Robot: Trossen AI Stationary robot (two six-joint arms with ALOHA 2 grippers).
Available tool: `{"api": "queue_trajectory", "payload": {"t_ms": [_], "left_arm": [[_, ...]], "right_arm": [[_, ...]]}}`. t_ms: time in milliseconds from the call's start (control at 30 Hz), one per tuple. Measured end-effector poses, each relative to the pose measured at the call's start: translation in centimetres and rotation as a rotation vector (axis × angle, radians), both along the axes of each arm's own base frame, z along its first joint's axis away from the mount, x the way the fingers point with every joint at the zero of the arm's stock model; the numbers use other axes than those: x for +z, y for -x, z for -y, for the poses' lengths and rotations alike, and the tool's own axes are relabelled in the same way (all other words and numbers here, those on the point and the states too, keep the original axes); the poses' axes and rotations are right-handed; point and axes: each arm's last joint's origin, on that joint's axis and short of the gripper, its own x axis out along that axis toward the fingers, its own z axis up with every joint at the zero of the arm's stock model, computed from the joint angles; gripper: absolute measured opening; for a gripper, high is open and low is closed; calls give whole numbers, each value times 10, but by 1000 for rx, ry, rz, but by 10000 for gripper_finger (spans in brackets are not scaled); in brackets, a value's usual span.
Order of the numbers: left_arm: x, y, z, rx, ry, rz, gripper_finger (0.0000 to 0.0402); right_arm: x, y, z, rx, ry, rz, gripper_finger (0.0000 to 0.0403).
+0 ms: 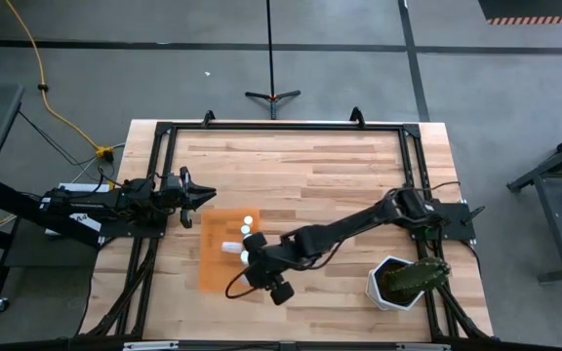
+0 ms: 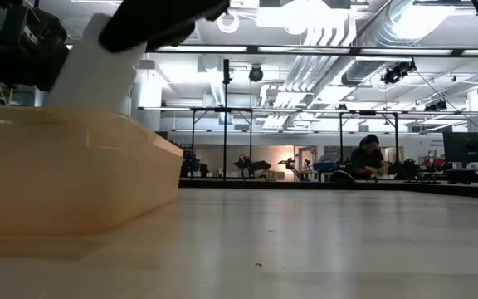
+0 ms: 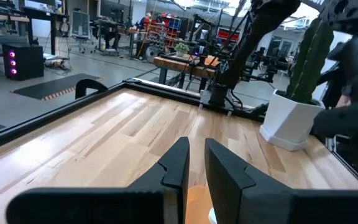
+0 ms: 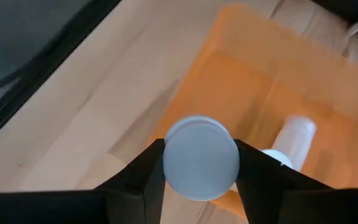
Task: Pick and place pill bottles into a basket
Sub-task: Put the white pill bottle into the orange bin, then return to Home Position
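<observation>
right pincer (image 4: pixel 201 163): clamped on a pill bottle (image 4: pixel 201 157), one finger on each side of its white cap; held above the near edge of the basket (image 1: pixel 224 252)
left pincer (image 1: pixel 203 194): fingers nearly together, holding nothing; just beyond the basket's left far corner, over the tabletop (image 1: pixel 310 166)
basket: translucent orange tray on the tabletop, between the two arms
other pill bottles: one lying on its side inside the basket (image 4: pixel 294 140); several more white ones at the basket's right edge (image 1: pixel 247 223)
white pot (image 1: pixel 390 285): holds a green plant; well to the right of the basket
person (image 2: pixel 368 158): seated far behind the tabletop
</observation>
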Motion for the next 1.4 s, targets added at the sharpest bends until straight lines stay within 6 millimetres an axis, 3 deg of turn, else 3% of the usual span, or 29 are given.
{"api": "queue_trajectory", "payload": {"t_ms": [233,800,933,1200,1300,1400], "left_arm": [[0,0,0,0,0,0,88],[0,0,0,0,0,0,88],[0,0,0,0,0,0,88],[-1,-1,0,-13,0,-8,88],[-1,-1,0,-14,-1,-14,88],[-2,-1,0,-15,-1,-23,88]], "right_arm": [[-16,-5,5,9,-13,-47,163],[-16,-6,8,-62,-73,-85,205],[0,-1,15,-97,-44,-54,198],[83,55,31,-170,92,9,133],[97,88,37,-188,99,107,98],[92,126,48,-212,37,283,61]]}}
